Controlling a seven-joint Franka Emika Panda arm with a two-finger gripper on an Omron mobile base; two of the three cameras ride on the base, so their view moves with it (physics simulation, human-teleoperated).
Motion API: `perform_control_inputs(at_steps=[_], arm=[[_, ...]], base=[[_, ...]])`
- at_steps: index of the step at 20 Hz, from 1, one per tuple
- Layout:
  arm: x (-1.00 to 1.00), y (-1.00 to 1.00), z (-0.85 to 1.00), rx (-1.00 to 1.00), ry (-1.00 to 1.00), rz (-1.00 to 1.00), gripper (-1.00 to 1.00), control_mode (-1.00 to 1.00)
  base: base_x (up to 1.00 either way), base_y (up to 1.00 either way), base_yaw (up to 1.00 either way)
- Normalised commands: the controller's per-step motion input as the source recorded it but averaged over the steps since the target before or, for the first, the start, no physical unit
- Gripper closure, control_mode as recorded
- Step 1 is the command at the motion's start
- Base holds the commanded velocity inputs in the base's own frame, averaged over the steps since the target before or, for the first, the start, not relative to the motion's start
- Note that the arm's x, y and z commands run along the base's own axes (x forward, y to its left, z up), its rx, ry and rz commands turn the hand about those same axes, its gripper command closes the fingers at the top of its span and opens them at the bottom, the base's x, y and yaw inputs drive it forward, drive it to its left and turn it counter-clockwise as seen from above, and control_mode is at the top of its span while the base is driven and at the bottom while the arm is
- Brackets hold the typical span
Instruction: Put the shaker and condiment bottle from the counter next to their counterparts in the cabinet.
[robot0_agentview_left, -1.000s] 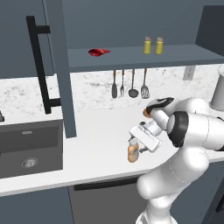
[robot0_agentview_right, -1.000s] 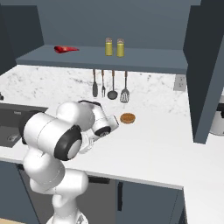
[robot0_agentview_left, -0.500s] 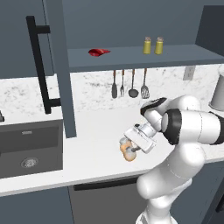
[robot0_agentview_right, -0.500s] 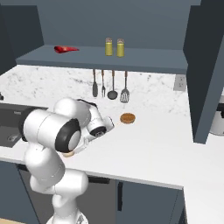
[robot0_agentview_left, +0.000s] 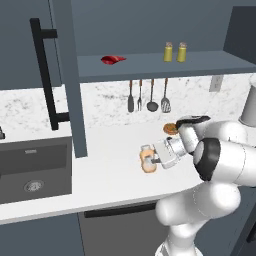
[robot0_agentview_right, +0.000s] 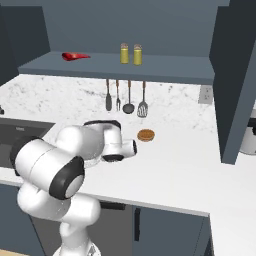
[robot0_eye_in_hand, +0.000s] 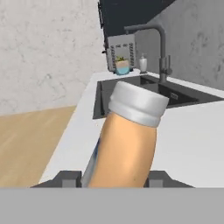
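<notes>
Landmark: cabinet shelf (robot0_agentview_left: 150, 67). Two shakers (robot0_agentview_left: 175, 52) stand together toward its right end; red bottle (robot0_agentview_left: 113, 60) lies toward its left; bare shelf between them. Open cabinet door (robot0_agentview_left: 67, 75) with bar handle (robot0_agentview_left: 45, 75) juts out past the shelf's left end. Utensils (robot0_agentview_left: 147, 97) hang just below the shelf on the backsplash.

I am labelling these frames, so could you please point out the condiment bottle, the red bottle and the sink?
condiment bottle (robot0_eye_in_hand: 129, 148), hand view, orange-tan body below the cap.
red bottle (robot0_agentview_left: 113, 60), left base view, its middle.
sink (robot0_agentview_left: 47, 158), left base view, dark back wall of the basin.
</notes>
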Motion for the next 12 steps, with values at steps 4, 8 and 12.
perform_control_inputs(at_steps=[4, 8, 12], arm=[[-0.15, -0.02, 0.33, 0.0, -0.07, -0.67, 1.0, -1.0], [-0.2, 0.0, 0.42, 0.0, -0.17, -0.55, 1.0, -1.0], [-0.32, 0.02, 0.63, -0.04, -0.21, -0.42, 1.0, -1.0]], base=[[0.0, 0.0, 0.0], [0.0, 0.0, 0.0], [0.0, 0.0, 0.0]])
